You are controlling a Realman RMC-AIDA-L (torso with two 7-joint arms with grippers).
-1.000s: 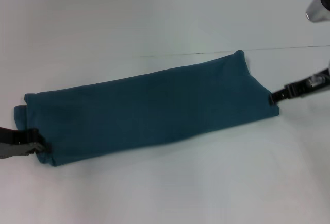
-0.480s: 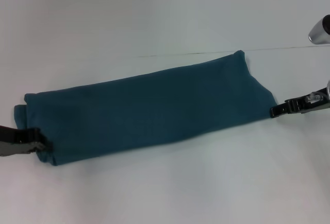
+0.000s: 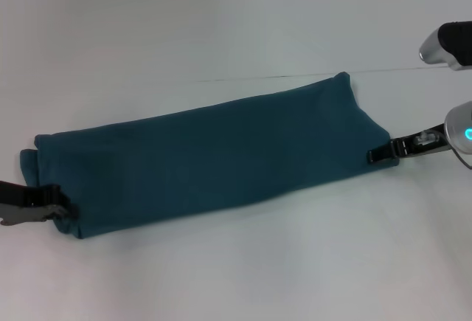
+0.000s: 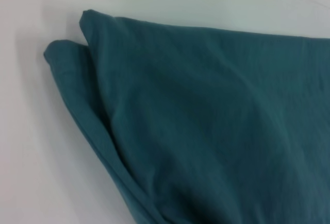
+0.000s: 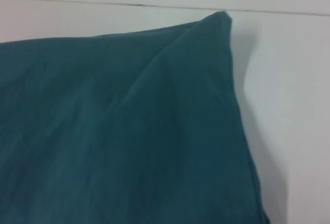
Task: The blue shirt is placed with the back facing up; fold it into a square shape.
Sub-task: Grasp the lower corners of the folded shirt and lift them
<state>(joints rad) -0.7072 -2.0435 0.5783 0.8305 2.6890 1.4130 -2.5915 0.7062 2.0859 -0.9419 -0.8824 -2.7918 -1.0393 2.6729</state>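
Note:
The blue shirt [image 3: 214, 159] lies on the white table, folded into a long plain strip that runs from near left to far right. My left gripper [image 3: 53, 204] is at the strip's near left corner, touching the cloth. My right gripper [image 3: 377, 156] reaches in from the right and overlaps the strip's right end at its near corner. The left wrist view shows the left end's layered corner [image 4: 77, 54]. The right wrist view shows the right end with its far corner [image 5: 219, 20]. No lettering shows.
The white table [image 3: 236, 26] surrounds the shirt on all sides. A thin seam line [image 3: 413, 68] crosses the table behind the shirt's far right corner. Part of my right arm's housing [image 3: 450, 44] hangs at the right edge.
My right gripper moved down at the shirt's right end and now overlaps its edge. The left gripper and the shirt have barely moved.

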